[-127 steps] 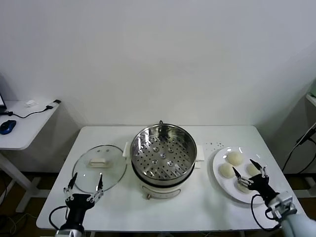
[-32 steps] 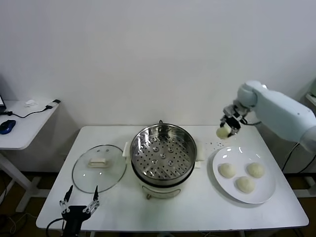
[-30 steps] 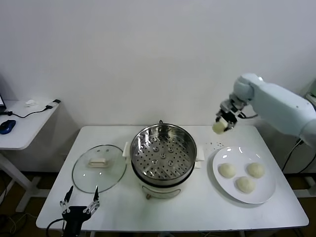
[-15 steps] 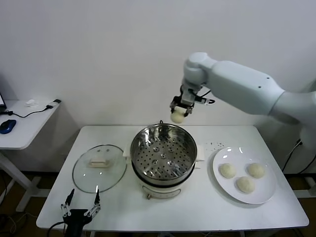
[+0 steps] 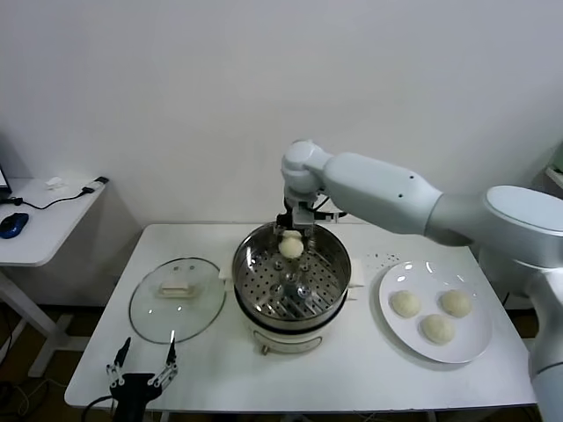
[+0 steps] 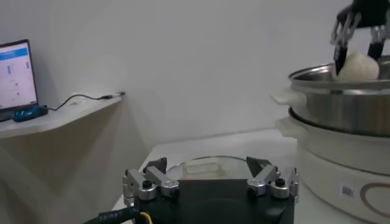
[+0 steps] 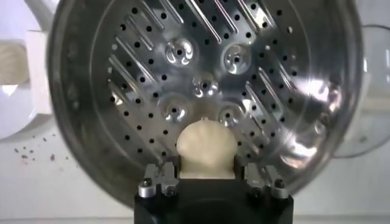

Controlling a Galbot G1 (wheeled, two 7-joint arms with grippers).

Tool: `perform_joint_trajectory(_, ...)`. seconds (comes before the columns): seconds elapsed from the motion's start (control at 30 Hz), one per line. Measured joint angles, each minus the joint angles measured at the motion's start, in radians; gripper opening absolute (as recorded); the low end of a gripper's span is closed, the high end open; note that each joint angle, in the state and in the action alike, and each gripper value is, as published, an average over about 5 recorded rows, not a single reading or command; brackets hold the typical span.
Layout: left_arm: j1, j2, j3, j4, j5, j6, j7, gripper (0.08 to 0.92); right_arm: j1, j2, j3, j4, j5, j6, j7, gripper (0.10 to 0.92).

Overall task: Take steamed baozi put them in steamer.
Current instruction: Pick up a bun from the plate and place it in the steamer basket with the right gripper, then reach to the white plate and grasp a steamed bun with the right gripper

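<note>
Baozi (image 5: 291, 247) sits pinched between the narrowed fingers of the right end effector (image 5: 292, 239), held above the perforated floor of the steamer (image 5: 291, 275) directly beneath it. Three more baozi (image 5: 426, 313) lie on the plate (image 5: 471, 341), well off to its side. Left end effector (image 5: 141, 369) is spread wide and empty, low at the counter's (image 5: 352, 369) near edge.

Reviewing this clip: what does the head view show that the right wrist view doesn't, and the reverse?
Only the head view: the plate with three baozi, the whole glass lid, the side desk, and the left claw open near the table's front edge.
Only the right wrist view: a straight-down look at the steamer's perforated floor, with nothing lying on it.
Both: the right claw shut on one baozi above the steamer; the wrist view also catches edges of lid and plate.
</note>
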Motion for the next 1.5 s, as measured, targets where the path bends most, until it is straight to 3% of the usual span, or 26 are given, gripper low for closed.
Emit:
perform_joint_trajectory(0.23, 0.000, -0.001, -0.002, 0.005, -0.011, 0.001, -0.002, 0.823, -0.036, 0.022, 0.011, -0.039, -0.028, 0.005, 0.006, 0.589)
perform_joint_trajectory(0.53, 0.004, -0.001, -0.004, 0.014, -0.017, -0.001, -0.006, 0.823, -0.029, 0.016, 0.017, -0.034, -0.005, -0.014, -0.004, 0.798)
perform_joint_trajectory(0.83, 0.006, 0.000, -0.003, 0.008, -0.016, 0.000, -0.006, 0.823, 0.048, -0.036, 0.008, 0.022, 0.094, -0.051, -0.021, 0.823)
perform_joint_trajectory(1.07, 0.017, 0.004, -0.001, -0.005, -0.015, 0.000, -0.006, 0.823, 0.209, -0.148, -0.123, 0.073, 0.321, -0.189, 0.024, 0.823)
perform_joint_trajectory(1.3, 0.022, 0.004, 0.007, -0.019, -0.012, -0.001, -0.006, 0.823, 0.331, -0.318, -0.288, 0.128, 0.603, -0.455, 0.091, 0.823)
perform_joint_trajectory(1.5, 0.025, 0.006, 0.008, -0.024, -0.011, -0.001, -0.006, 0.823, 0.359, -0.473, -0.379, 0.181, 0.761, -0.673, 0.131, 0.823)
